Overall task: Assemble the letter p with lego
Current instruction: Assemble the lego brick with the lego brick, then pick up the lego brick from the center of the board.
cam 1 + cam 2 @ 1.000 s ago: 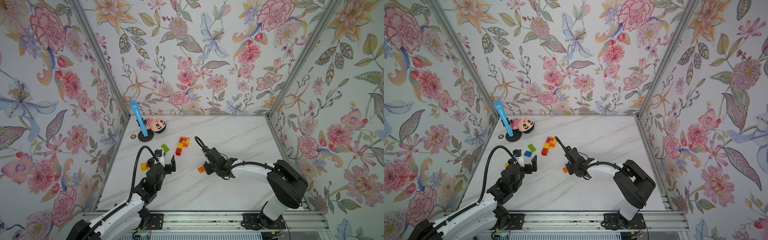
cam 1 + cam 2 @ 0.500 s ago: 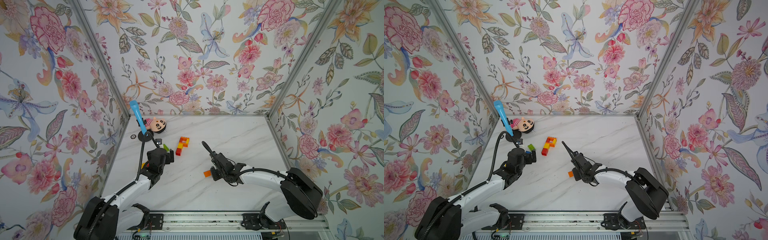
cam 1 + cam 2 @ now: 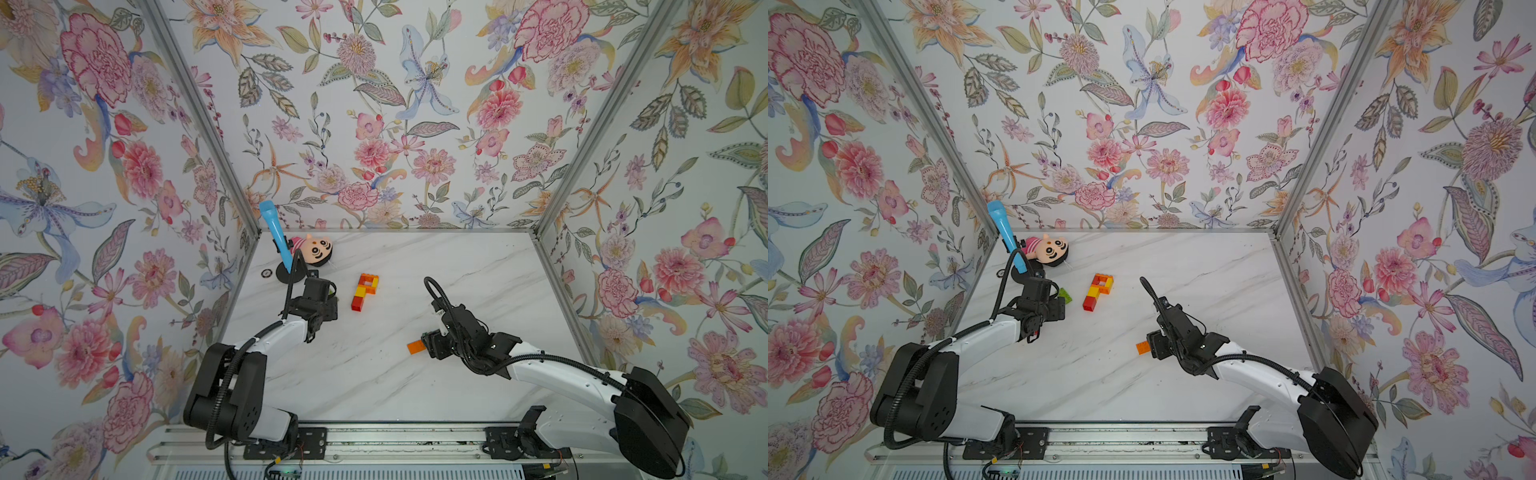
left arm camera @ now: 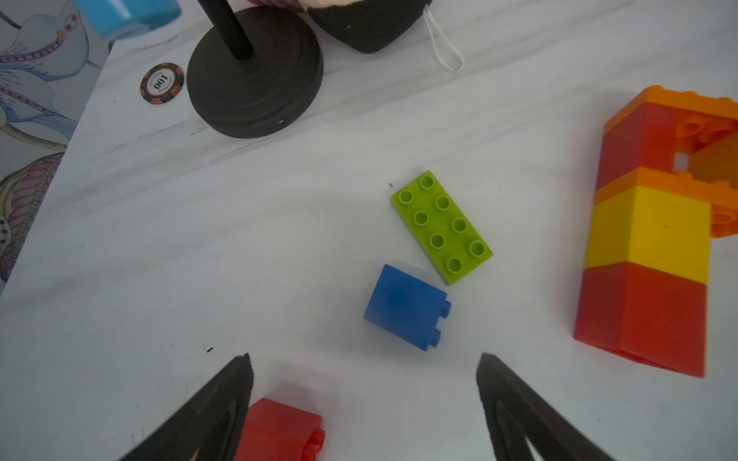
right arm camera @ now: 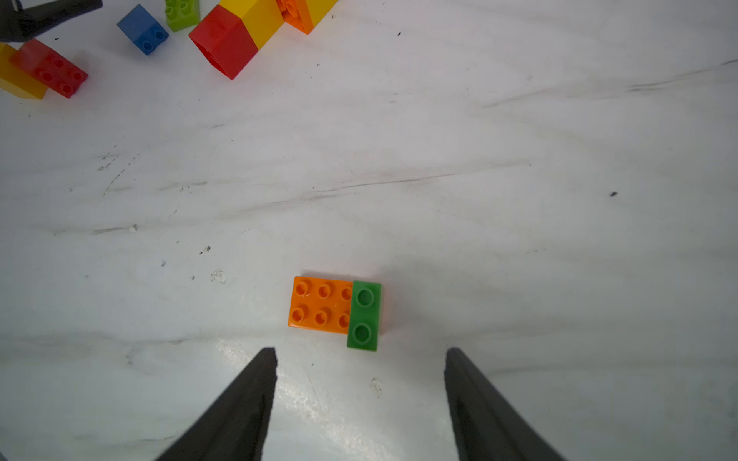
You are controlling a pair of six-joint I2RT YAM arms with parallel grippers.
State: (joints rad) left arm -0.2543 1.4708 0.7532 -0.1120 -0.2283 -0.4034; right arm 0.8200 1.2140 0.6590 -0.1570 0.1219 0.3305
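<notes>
Lego slab, orange studded plastic, under green block; marbled counter. Left pincer, right pincer: wide, empty.

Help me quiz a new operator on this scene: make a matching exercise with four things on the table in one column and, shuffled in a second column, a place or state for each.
Things
1. light green plate
2. blue brick
3. dark green brick
4. poker chip

Place or state
A. sits on one end of the orange plate
B. lies beside the black round base
C. lies on its side, studs pointing sideways
D. lies flat, studs up

Pairs: 1-D, 2-C, 3-A, 4-B
</notes>
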